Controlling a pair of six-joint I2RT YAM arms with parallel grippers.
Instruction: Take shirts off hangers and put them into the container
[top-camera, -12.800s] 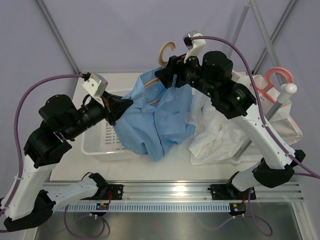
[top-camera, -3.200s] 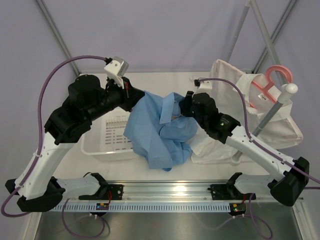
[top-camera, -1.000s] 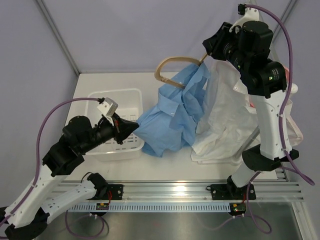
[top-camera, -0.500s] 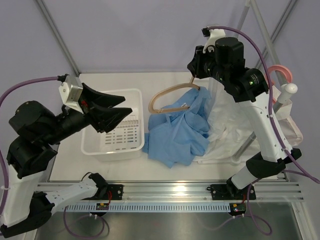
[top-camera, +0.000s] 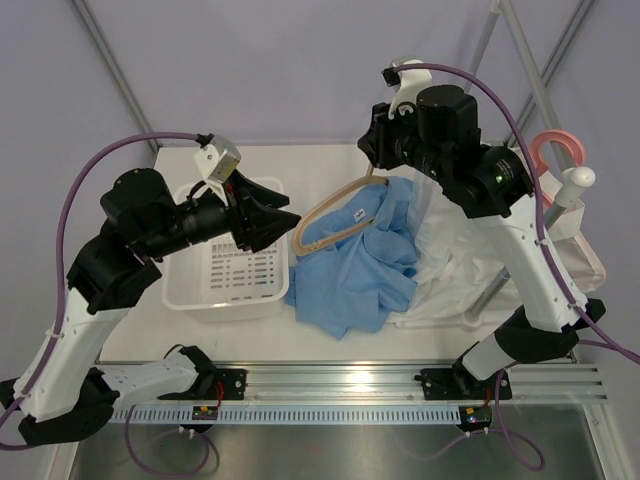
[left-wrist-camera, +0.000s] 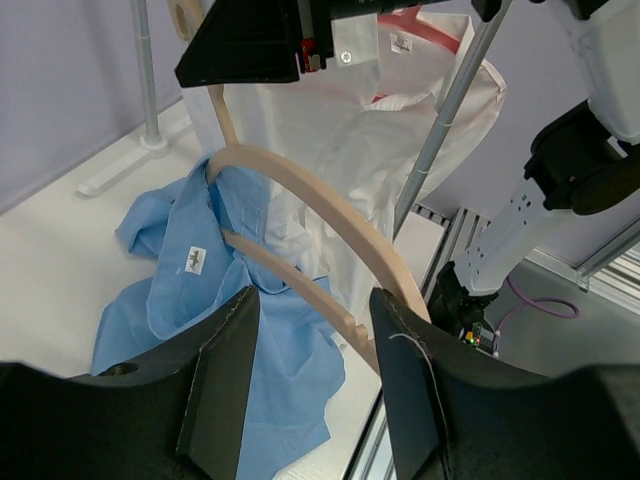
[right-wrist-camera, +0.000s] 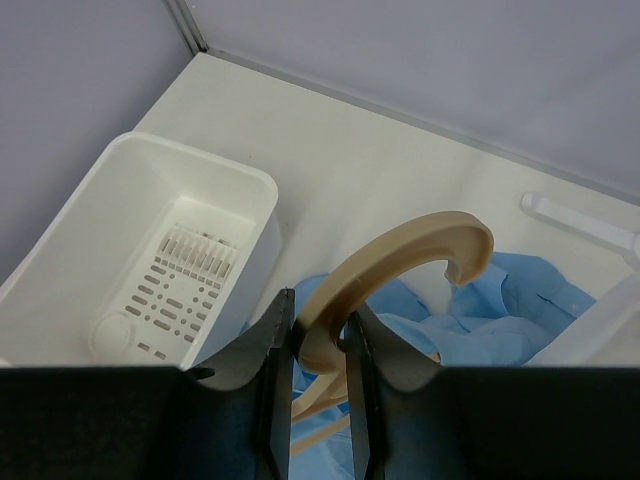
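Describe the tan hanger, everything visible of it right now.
The tan hanger looks like smooth pale wood. It has a thick curved shoulder bar, a thinner crossbar beneath, and a broad hook of the same material. The right gripper is shut on the base of the hook and holds the hanger lifted and tilted. Its upper end sits at the collar of the light blue shirt, which lies crumpled below, mostly off it. The lower end points toward the open left gripper; whether they touch cannot be told.

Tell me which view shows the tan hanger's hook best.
Right wrist: the tan hanger's hook fills the centre, pinched between the right fingers. Top external hides the hook behind the right arm, showing only the shoulder arc, the crossbar and a bit of the neck. Left wrist shows mainly the shoulders and crossbar.
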